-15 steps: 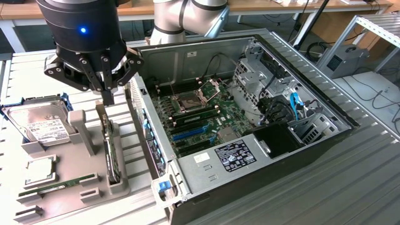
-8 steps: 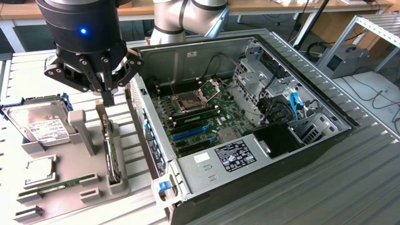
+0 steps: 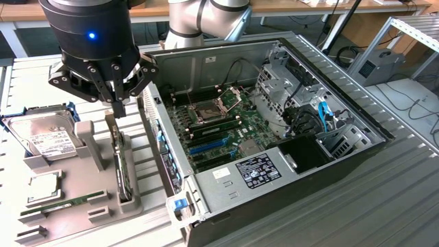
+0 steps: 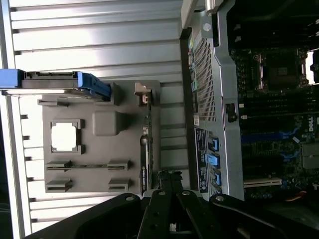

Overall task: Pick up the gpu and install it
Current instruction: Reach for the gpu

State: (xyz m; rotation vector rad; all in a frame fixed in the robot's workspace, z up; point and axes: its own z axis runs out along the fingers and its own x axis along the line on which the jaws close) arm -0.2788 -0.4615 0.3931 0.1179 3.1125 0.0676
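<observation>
Jaws closed together, gripping nothing, just above the gpu (image 3: 121,164) standing on edge in grey holder (image 3: 82,175)

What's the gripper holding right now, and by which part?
Nothing that I can see: the gripper is shut, fingers just above the gpu, which stands on edge in the gray holder.

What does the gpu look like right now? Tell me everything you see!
The gpu is a thin, dark card standing on its edge in a slot of the gray holder, beside the open case. It shows edge-on, so its flat sides are hard to see. The shut gripper hangs just above one end; whether they touch is unclear.
</observation>
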